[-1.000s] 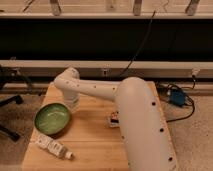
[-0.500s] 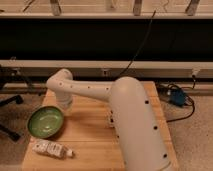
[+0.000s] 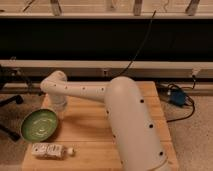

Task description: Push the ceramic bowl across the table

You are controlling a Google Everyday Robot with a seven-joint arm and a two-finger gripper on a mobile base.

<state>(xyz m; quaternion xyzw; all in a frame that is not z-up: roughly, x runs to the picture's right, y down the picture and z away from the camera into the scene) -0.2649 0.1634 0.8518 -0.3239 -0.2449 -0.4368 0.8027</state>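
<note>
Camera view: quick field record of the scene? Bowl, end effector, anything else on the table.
ceramic bowl: green, upright, at the table's left edge, partly overhanging it
table: light wood planks
end effector: at the arm's far end, low over the table, right beside the bowl's upper right rim; contact unclear
bottle: small, lying on its side near the front left corner, below the bowl
arm: white, spans the table's right and centre

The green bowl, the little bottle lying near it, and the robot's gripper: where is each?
ceramic bowl (image 3: 40,124): camera view, inner centre.
bottle (image 3: 48,150): camera view, labelled body.
gripper (image 3: 59,104): camera view, arm's end beside the bowl.
</note>
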